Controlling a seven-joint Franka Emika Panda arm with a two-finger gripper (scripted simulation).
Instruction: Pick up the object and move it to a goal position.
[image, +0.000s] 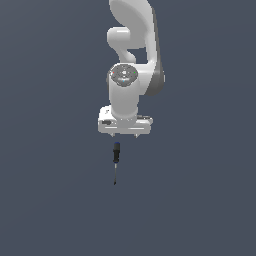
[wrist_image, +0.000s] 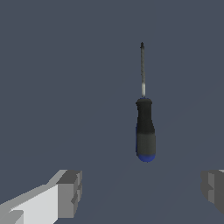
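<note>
The screwdriver (image: 116, 159) lies flat on the dark grey floor, black handle with a blue band toward the arm, thin shaft pointing away from it. It also shows in the wrist view (wrist_image: 145, 127), handle end with the blue band nearest the fingers. My gripper (image: 125, 135) hangs just behind the handle end, pointing down, apart from the screwdriver. Its jaws stand wide open and empty. In the wrist view the gripper (wrist_image: 142, 192) shows two grey fingertips (wrist_image: 70, 192) far apart, with the screwdriver beyond the gap between them.
The white arm (image: 132, 55) rises behind the gripper. A plain dark grey floor (image: 50, 200) lies all around.
</note>
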